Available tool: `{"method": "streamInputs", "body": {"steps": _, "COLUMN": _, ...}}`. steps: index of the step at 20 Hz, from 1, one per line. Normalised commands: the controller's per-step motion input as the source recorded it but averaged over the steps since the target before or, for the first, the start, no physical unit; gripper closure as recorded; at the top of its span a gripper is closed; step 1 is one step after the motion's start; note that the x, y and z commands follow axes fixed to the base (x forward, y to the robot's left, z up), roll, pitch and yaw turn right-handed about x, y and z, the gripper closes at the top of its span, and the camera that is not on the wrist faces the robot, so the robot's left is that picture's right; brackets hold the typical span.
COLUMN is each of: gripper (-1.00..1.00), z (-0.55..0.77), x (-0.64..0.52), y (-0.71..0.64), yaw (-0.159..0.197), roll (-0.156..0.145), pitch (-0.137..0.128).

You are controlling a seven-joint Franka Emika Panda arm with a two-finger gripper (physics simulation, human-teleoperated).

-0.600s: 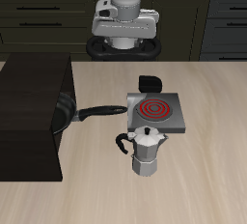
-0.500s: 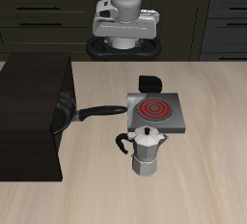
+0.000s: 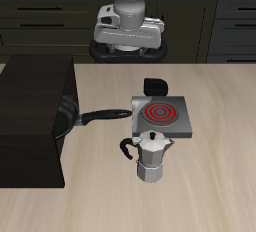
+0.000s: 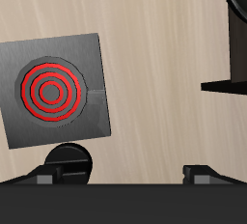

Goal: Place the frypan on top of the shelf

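One worktop point(image 3: 220, 166), light wood, carrying everything. One shelf point(image 3: 30, 121), big dark boxy unit with a flat top, sitting at the worktop's side edge; nothing rests on its top. One Franka arm at the back of the worktop, one gripper point(image 3: 128, 42) hanging above the back edge, well apart from every item and holding nothing. Fingers point(image 4: 43, 175): two seen in the wrist view, spread wide apart, released. One stove plate point(image 3: 159, 115), grey square with red rings, near mid worktop; also clear in the wrist view point(image 4: 56, 91). One frypan point(image 3: 66, 117), black, lying flat with the round pan partly tucked in at the shelf's side, not on top; its one long handle point(image 3: 103, 114) runs across the worktop toward the stove plate, tip just beside the plate's edge. One moka pot point(image 3: 151, 156), silver, upright, just in front of the stove plate, nearer the front edge. One small black knob-like piece point(image 3: 155, 85) just behind the stove plate. Dark drawer cabinets point(image 3: 232, 21) behind; count unclear.
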Motion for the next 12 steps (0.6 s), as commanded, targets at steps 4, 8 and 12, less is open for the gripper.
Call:
{"method": "streamInputs", "body": {"steps": 4, "gripper": -1.0, "z": 0.02, "x": 0.31, "y": -0.08, "yaw": -0.086, "roll": -0.038, "pitch": -0.002}}
{"method": "streamInputs", "body": {"steps": 8, "gripper": -1.0, "z": 0.06, "x": 0.32, "y": -0.12, "yaw": -0.11, "roll": -0.032, "pitch": 0.007}}
{"method": "streamInputs", "body": {"steps": 12, "gripper": -1.0, "z": 0.08, "x": 0.22, "y": -0.08, "yaw": -0.086, "roll": -0.014, "pitch": -0.013}}
